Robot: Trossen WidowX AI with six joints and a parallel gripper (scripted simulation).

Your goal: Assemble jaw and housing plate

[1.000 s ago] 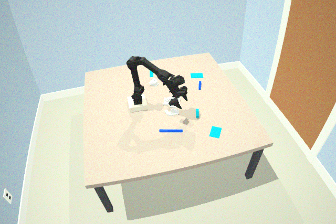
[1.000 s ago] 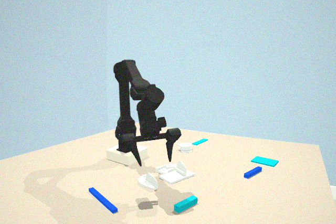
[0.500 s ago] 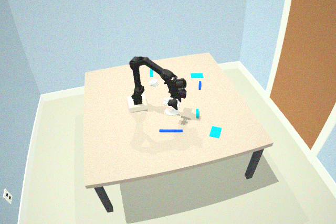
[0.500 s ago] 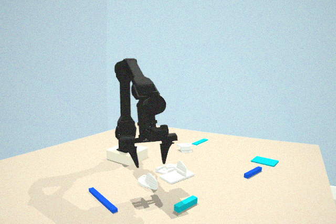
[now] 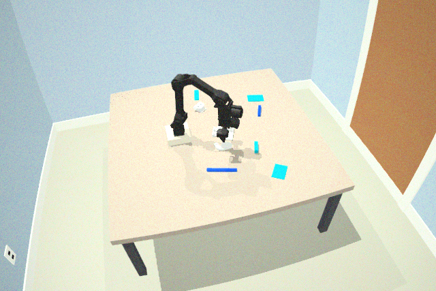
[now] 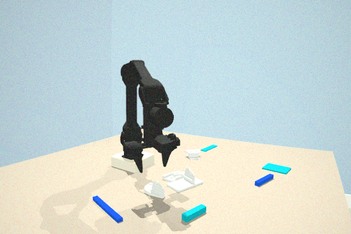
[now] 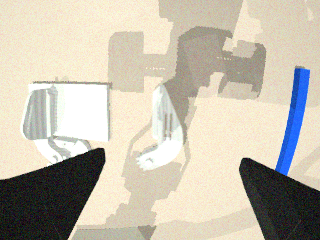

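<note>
Right now you are looking at a pale wooden table (image 5: 158,192) (image 6: 56,180) standing on dark legs over a cream floor (image 5: 73,189), with light blue walls (image 5: 176,27) (image 6: 226,56) rising behind it and a brown door panel (image 5: 398,69) filling the right of the top view. Your loose white jaw (image 5: 223,146) (image 6: 154,189) (image 7: 167,127) is lying directly on the tabletop, apart from the white base plate (image 5: 229,134) (image 6: 181,185) (image 7: 82,112). In the wrist view its long axis is running roughly up and down the picture, the pointed end aiming at the top and the toothed end curving down to the left. The mounted jaw (image 6: 188,175) (image 7: 40,114) is standing at the plate's edge, its ribbed face turning toward the loose one's side in the exterior view only as far as you can judge. Another white part, probably the housing plate (image 5: 199,107) (image 6: 193,154), is resting well apart, toward the back; its facing is too small to tell. Your gripper (image 5: 223,138) (image 6: 153,169) (image 7: 174,160) is hovering above the work, pointing down, its fingers spreading wide with nothing between them. Nearer the table's front, a long blue bar (image 5: 221,170) (image 6: 107,209) (image 7: 294,120) is lying beyond the loose jaw.
</note>
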